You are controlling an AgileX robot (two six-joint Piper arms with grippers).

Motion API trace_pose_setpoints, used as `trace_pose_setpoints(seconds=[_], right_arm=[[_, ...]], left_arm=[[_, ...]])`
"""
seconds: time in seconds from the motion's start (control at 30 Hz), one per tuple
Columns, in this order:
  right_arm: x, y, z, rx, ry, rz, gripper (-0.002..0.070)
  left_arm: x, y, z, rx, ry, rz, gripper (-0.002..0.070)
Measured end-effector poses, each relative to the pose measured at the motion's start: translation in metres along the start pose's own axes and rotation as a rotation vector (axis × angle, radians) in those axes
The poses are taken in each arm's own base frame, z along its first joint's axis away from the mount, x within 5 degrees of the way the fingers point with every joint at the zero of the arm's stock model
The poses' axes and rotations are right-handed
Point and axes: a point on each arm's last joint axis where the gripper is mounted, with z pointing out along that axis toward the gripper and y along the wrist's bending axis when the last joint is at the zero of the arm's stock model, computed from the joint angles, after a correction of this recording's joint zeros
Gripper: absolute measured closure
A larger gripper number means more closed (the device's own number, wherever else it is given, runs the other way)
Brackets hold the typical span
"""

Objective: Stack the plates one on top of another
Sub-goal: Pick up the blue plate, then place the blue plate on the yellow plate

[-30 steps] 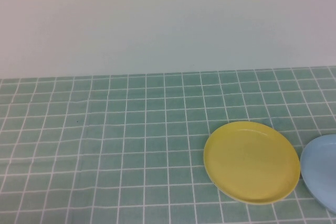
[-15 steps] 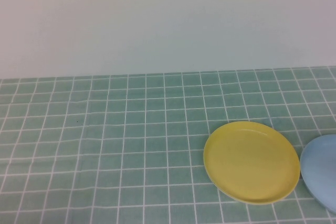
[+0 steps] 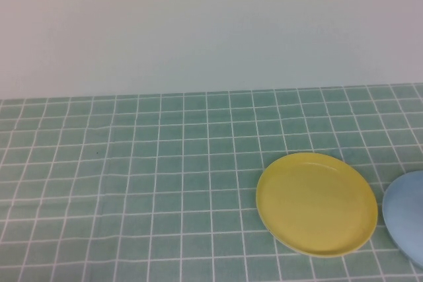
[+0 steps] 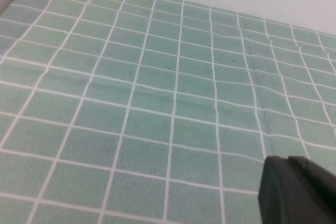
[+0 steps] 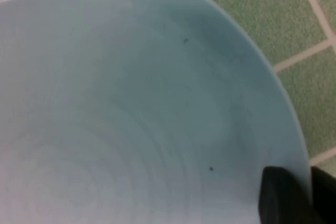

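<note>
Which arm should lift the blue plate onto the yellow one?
Right. The right gripper is at the blue plate rim; the left gripper, shut, hangs over bare cloth, away from the yellow plate.

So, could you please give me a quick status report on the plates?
Left gripper shut, over bare cloth. Right gripper at the light blue plate rim. Yellow plate beside it, unstacked. Nothing in the way.

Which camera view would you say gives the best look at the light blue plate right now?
The right wrist view: the light blue plate fills it, with the right gripper at its rim. The high view catches only its edge; the left wrist view shows none, just the left gripper over cloth.
</note>
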Motion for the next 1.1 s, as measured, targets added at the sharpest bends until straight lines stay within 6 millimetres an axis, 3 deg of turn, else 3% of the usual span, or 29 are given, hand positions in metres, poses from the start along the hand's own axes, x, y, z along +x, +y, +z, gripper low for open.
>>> trace_pose_setpoints(seconds=[0.07,0.3,0.63,0.8,1.1], right_arm=[[0.0,0.0,0.0,-0.001,-0.004,0.001,0.063],[-0.006,0.001,-0.013,-0.012,-0.064,0.004,0.0653],[-0.019,0.005,-0.072,-0.076,-0.33,0.028,0.0664],[-0.016,0.025,-0.085,-0.139,-0.389,-0.035,0.0664],[-0.001,0.083,-0.095,-0.308,-0.454,-0.251,0.0664]], left_arm=[[0.0,0.0,0.0,0.0,0.0,0.0,0.0675],[0.0,0.0,0.0,0.0,0.0,0.0,0.0676],[0.0,0.0,0.0,0.0,0.0,0.0,0.0676],[0.0,0.0,0.0,0.0,0.0,0.0,0.0676],[0.0,0.0,0.0,0.0,0.0,0.002,0.0675]])
